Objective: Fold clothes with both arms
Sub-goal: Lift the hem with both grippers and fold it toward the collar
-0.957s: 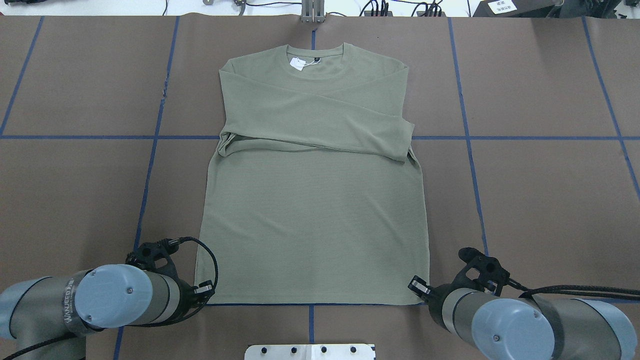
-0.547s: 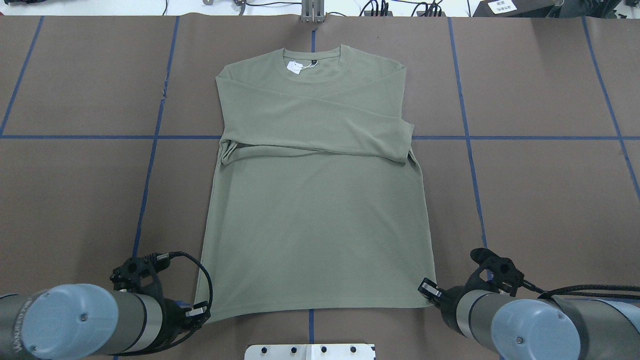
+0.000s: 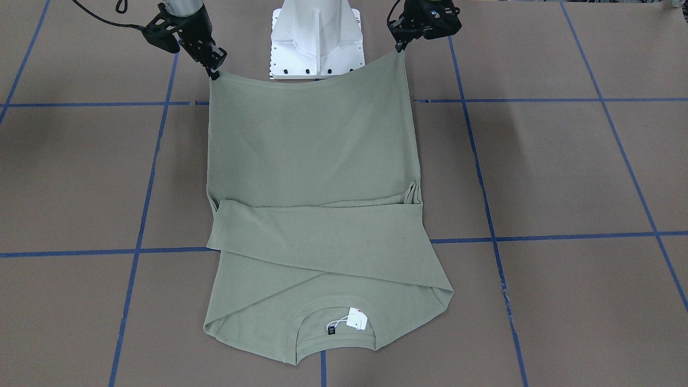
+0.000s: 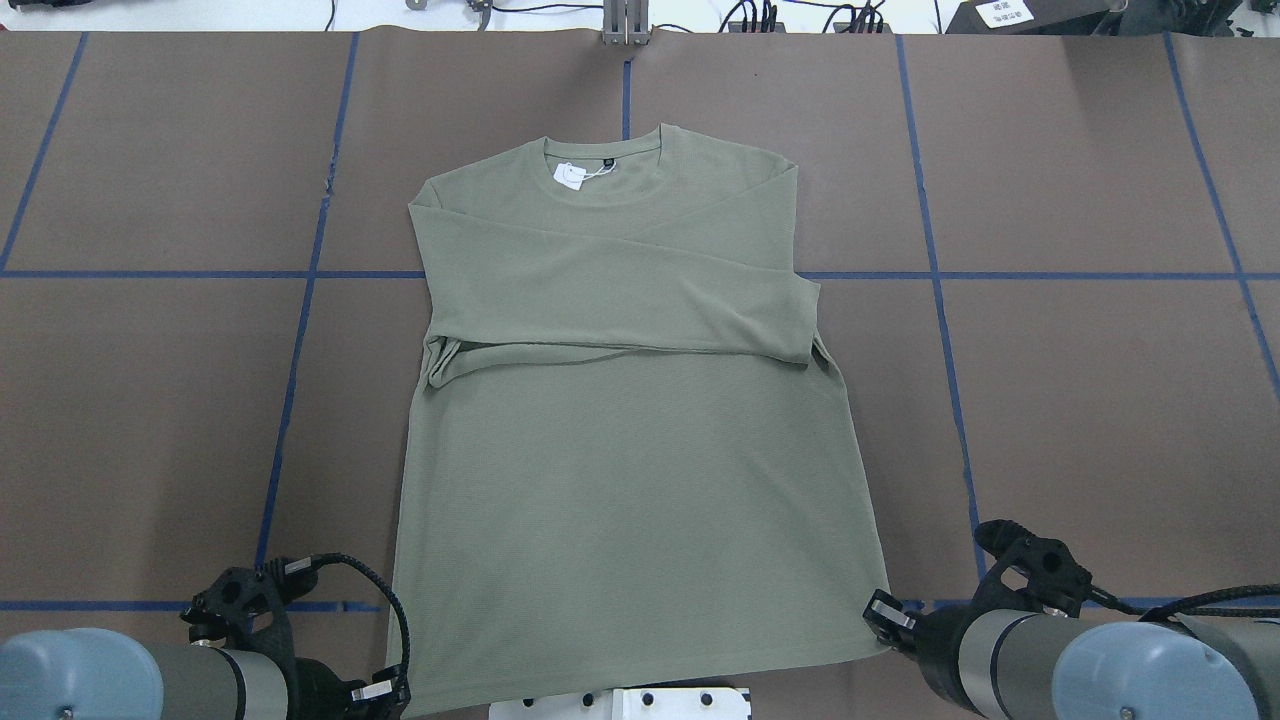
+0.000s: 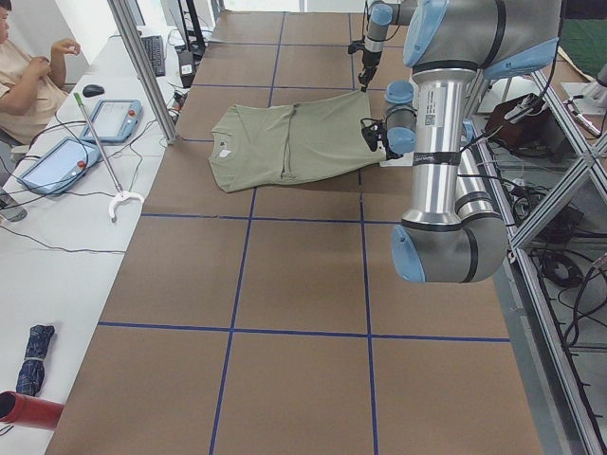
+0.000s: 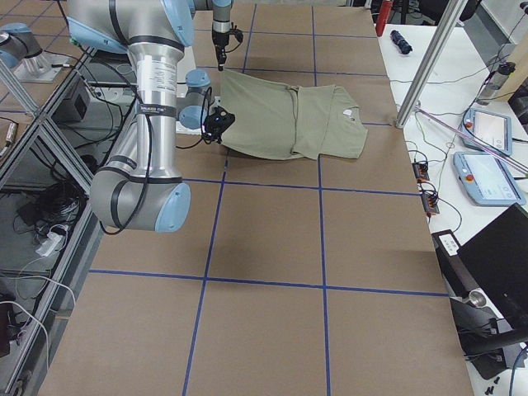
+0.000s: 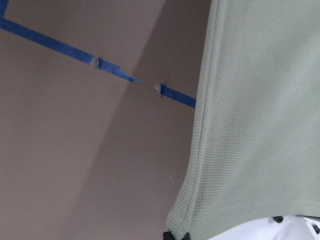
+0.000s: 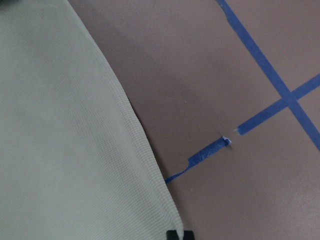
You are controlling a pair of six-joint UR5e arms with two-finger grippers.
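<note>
The left gripper (image 3: pixel 400 47) and right gripper (image 3: pixel 215 71) hang just above the tabletop (image 3: pixel 537 161), well apart, each clamped onto one hem corner of the green shirt (image 3: pixel 312 145); both point steeply downward.

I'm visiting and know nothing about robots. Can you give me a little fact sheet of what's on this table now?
Garment: sage-green long-sleeved knit shirt, collar away from the robot
Sleeves: both folded across the chest
Tag: white hang tag at the collar
Left gripper: black, two-finger, shut on one hem corner
Right gripper: black, two-finger, shut on the other hem corner
Hem: lifted off the table, sagging between the grippers
Surface: brown table with blue tape lines
</note>
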